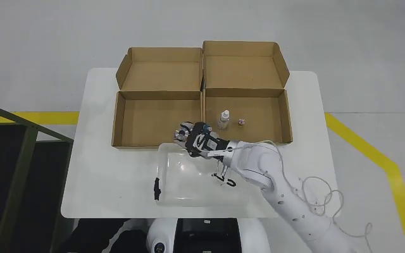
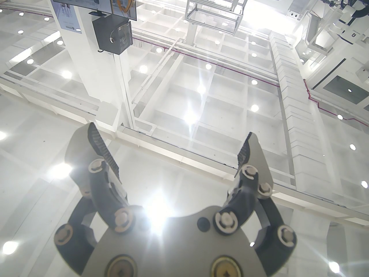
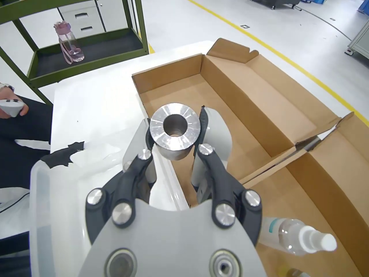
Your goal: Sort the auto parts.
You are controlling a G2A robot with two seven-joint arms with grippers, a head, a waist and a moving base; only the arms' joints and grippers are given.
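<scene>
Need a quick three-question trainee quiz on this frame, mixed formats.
1. True or false: the right gripper has its jaws shut on the metal cylinder.
2. Short answer: which cardboard box holds the spray bottle?
3. Fill in: the left gripper has its jaws ____.
Key: 1 true; 2 the right-hand box; 3 open.
</scene>
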